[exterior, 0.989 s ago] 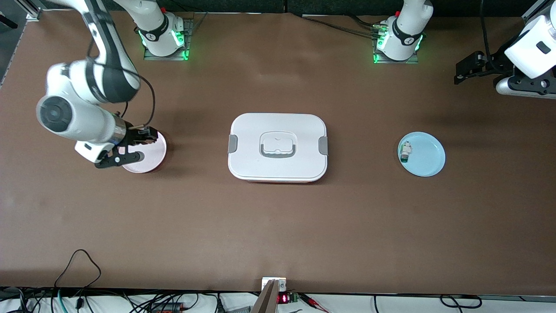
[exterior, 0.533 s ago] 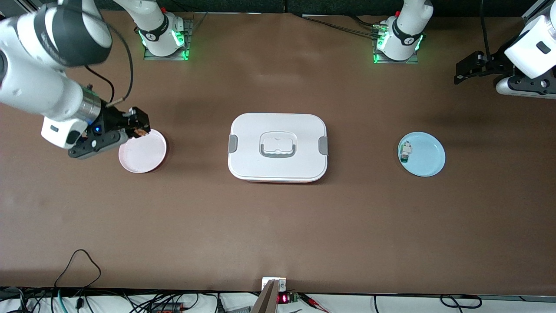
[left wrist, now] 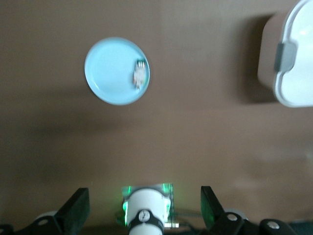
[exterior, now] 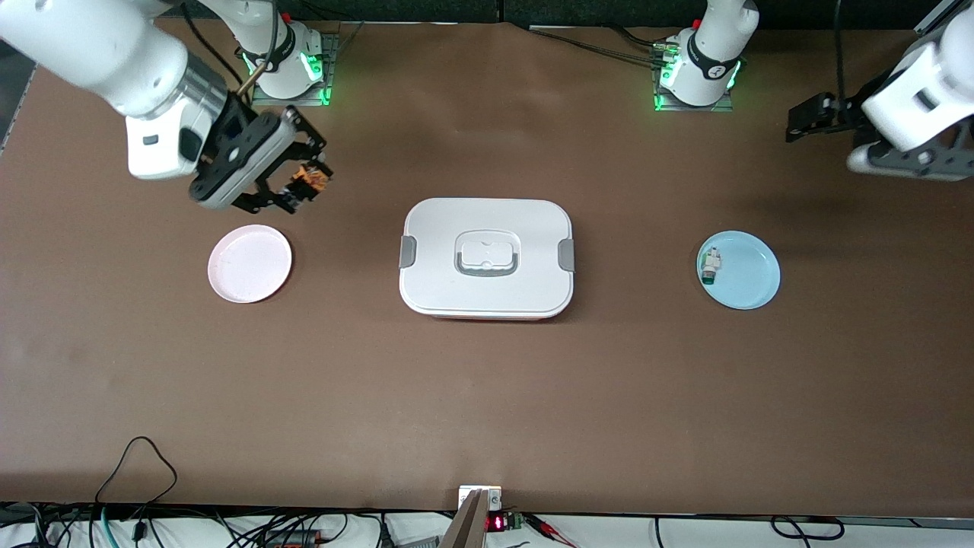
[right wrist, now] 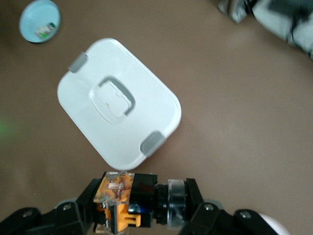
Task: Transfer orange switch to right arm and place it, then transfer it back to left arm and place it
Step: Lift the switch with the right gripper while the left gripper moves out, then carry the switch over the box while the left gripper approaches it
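The orange switch (exterior: 308, 180), a black and orange part with a clear silvery end, is held up in the air by my right gripper (exterior: 298, 187), which is shut on it. They hang over the bare table between the pink plate (exterior: 249, 263) and the right arm's base. In the right wrist view the orange switch (right wrist: 139, 200) fills the gap between the black fingers (right wrist: 73, 210). The white box (exterior: 487, 257) sits closed mid-table, apart from both grippers. My left gripper (exterior: 829, 122) hangs open and empty over the left arm's end of the table.
A blue plate (exterior: 749, 285) toward the left arm's end holds a small white component with a green end (exterior: 711, 266). The pink plate lies bare. Cables and a small device (exterior: 481, 498) line the table edge nearest the front camera.
My right gripper lifted the orange switch off the pink plate and carried it up toward the right arm's base and the box. The left arm shifted only slightly.
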You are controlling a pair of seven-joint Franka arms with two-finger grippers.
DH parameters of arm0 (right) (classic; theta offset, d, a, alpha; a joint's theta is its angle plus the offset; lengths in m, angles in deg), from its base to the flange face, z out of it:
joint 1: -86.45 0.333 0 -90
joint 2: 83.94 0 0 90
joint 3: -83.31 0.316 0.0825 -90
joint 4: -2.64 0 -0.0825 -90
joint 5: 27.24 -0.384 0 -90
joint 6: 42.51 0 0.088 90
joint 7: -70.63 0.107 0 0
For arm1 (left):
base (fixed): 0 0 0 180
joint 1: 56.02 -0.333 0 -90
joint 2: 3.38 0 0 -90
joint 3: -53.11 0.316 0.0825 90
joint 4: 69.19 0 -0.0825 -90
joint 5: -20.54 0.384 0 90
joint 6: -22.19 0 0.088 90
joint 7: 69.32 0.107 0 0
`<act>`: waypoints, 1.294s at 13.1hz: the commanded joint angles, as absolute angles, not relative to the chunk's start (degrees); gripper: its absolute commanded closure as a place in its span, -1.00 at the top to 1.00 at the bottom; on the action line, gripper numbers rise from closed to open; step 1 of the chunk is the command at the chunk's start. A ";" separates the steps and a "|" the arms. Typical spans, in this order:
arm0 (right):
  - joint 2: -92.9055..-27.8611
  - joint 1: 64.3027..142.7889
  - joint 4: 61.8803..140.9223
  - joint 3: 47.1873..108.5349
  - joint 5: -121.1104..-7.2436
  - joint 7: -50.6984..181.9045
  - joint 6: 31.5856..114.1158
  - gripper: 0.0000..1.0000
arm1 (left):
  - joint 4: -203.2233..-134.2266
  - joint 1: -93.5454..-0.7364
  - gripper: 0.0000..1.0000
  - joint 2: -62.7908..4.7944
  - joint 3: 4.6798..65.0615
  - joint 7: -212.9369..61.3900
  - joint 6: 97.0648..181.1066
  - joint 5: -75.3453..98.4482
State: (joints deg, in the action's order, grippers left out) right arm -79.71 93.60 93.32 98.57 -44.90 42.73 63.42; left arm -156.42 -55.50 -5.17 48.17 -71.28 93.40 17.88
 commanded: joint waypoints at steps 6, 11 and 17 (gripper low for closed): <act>-76.21 95.24 92.82 100.89 -68.05 18.92 71.66 -0.39 | -155.23 -66.19 1.00 -12.33 48.63 -71.70 81.96 -11.84; -72.34 94.71 93.17 100.80 -81.78 1.95 71.93 -0.38 | -161.72 -69.99 1.00 -15.77 48.71 -71.43 81.77 -31.09; -65.84 95.06 93.26 100.54 -100.87 -17.68 71.31 -0.38 | -169.82 -68.76 1.00 -15.25 43.63 -77.29 93.35 -46.51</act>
State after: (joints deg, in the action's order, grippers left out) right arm -67.27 94.91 93.67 100.34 -96.25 -13.84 71.67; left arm -167.79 -69.01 -16.88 46.06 -73.50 89.28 -43.35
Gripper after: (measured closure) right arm 0.269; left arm 0.000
